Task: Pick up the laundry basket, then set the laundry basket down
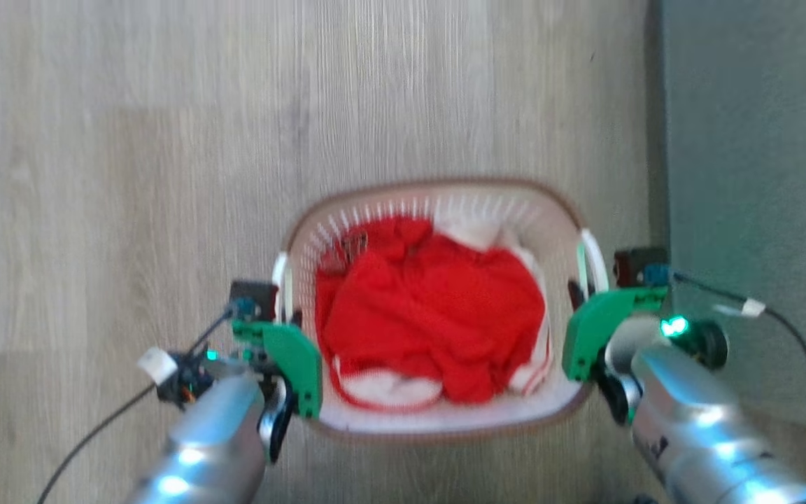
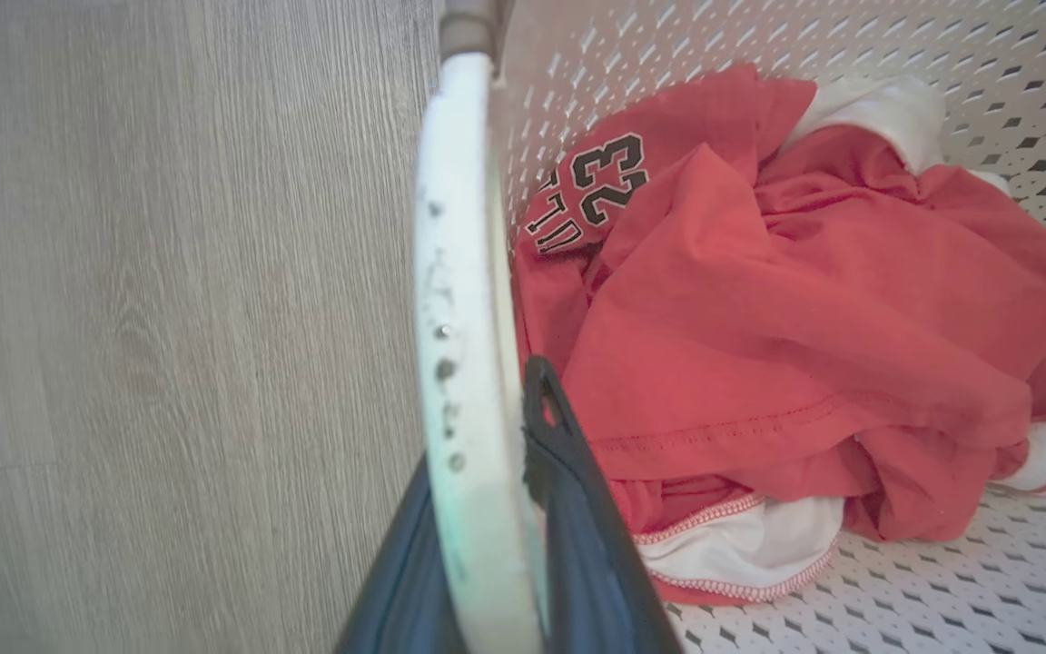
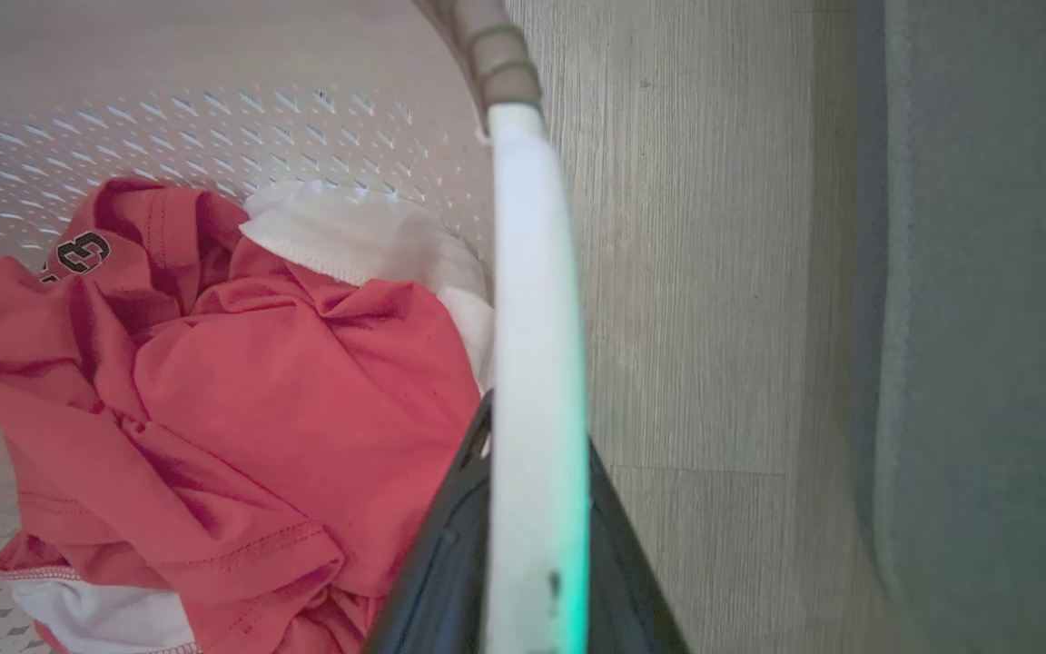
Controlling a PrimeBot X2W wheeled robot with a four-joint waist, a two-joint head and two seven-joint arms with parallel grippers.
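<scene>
Two claws clamp the laundry basket (image 1: 445, 190) by its side handles (image 1: 593, 262): left claw (image 2: 487, 463) at 9 o'clock, right claw (image 3: 534, 472) at 3 o'clock.

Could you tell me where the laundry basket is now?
Head view, centre: the laundry basket lies between the left gripper and right gripper, jaws closed on its side handles, a grey surface to its right.

Laundry basket (image 1: 558, 222): one. White side handles (image 1: 281, 280): two. Red jersey (image 1: 431, 308), printed 23: one. Tools: two, namely left tool (image 2: 479, 436) and right tool (image 3: 537, 440). Trailing black cables (image 1: 805, 353): two.
</scene>
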